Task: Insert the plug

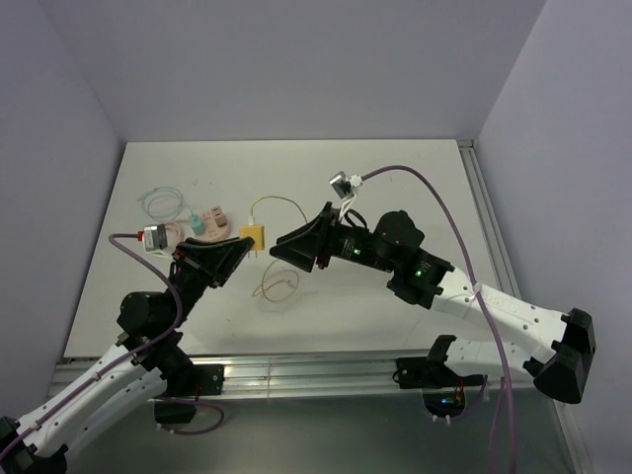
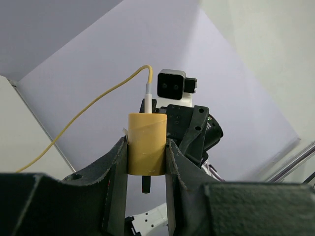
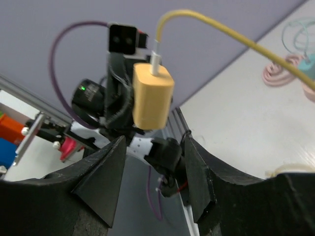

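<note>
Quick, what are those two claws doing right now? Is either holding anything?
Left gripper: closed on the yellow charger block.
Right gripper: open, holding nothing.

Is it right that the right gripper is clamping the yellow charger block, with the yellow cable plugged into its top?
Not quite. The left gripper is the one clamping the yellow charger block, as the left wrist view shows. The right gripper is open and not touching it. The yellow cable is plugged into its top.

The table (image 1: pixel 395 178) is seen from overhead; the yellow adapter (image 2: pixel 146 142) is framed close, mid-frame, by both opposed wrist cameras.
</note>
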